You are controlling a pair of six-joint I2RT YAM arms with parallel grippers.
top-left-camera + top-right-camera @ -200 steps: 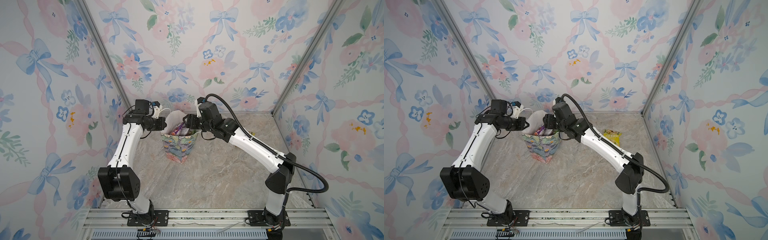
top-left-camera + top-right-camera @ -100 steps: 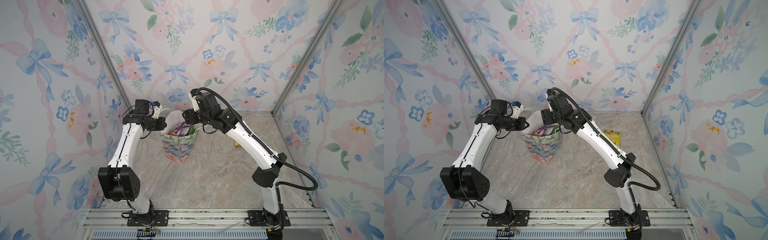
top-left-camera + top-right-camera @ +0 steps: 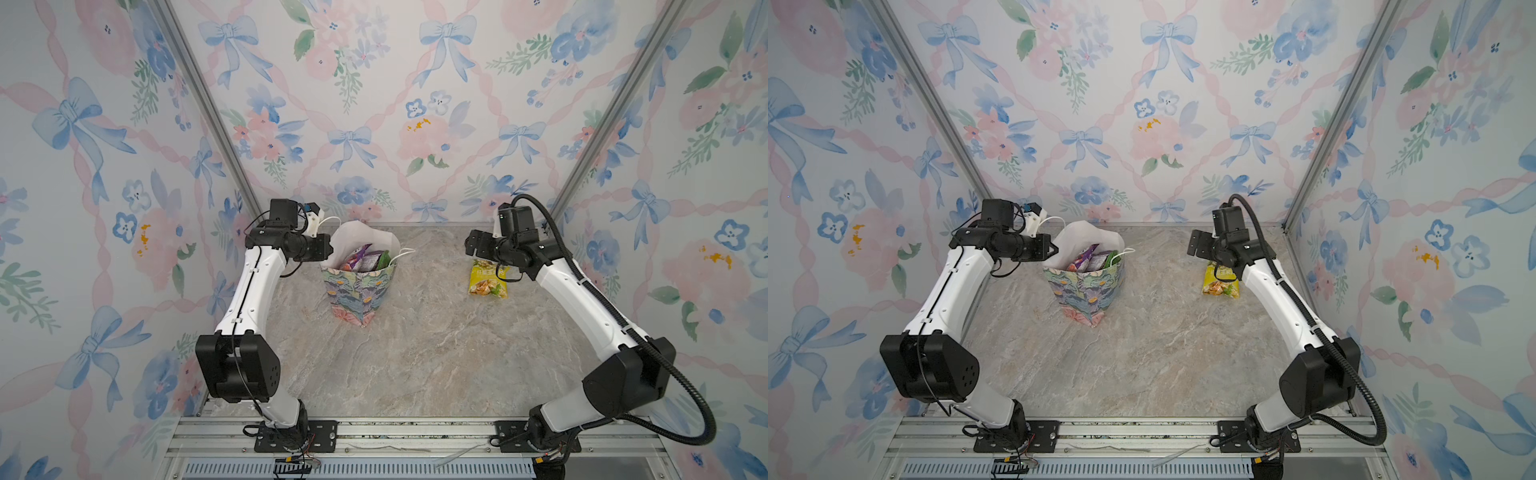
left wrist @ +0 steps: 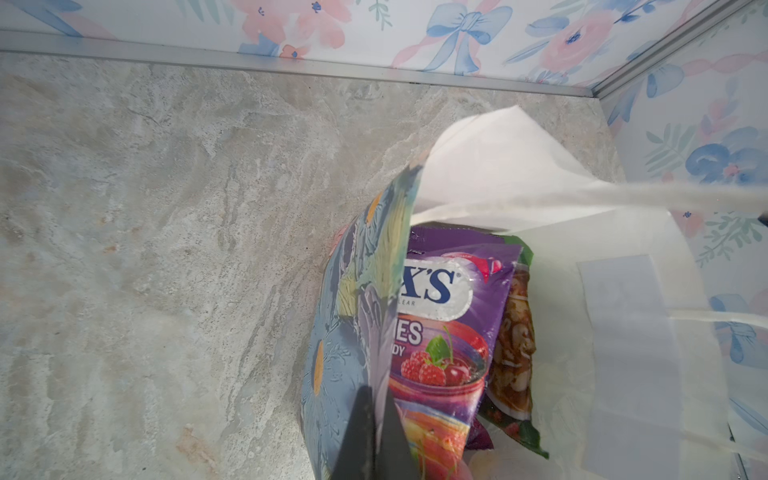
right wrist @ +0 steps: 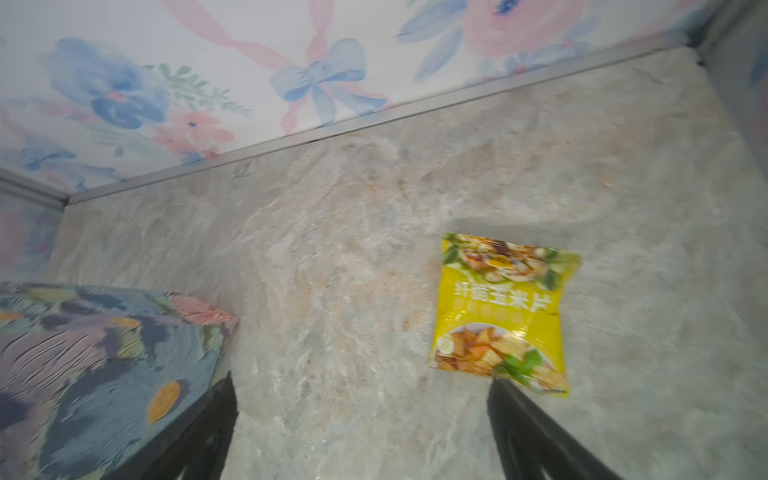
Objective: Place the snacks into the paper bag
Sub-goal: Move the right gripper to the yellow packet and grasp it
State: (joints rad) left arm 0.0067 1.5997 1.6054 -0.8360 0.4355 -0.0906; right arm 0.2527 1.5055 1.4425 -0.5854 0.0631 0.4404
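The floral paper bag (image 3: 360,291) (image 3: 1086,293) stands upright at the back left of the marble table. My left gripper (image 3: 328,251) (image 3: 1054,249) (image 4: 377,395) is shut on the bag's left rim, one finger outside and one inside. Several snacks sit inside, among them a purple FOX'S packet (image 3: 358,259) (image 4: 449,316) and a green one (image 3: 384,259). A yellow snack packet (image 3: 488,279) (image 3: 1221,283) (image 5: 503,316) lies flat at the back right. My right gripper (image 3: 473,245) (image 3: 1198,245) (image 5: 363,382) hangs open and empty just left of and above it.
Floral walls close in the back and both sides, with a metal strip (image 5: 374,120) along the back edge. A white cord handle (image 3: 405,251) hangs from the bag's right rim. The bag's side (image 5: 104,345) shows beside one right finger. A metal rail (image 3: 415,432) runs along the front.
My right arm has swung away from the bag's mouth to the right, over to the yellow packet, and its jaws have spread wider. The left arm and the bag have not moved.
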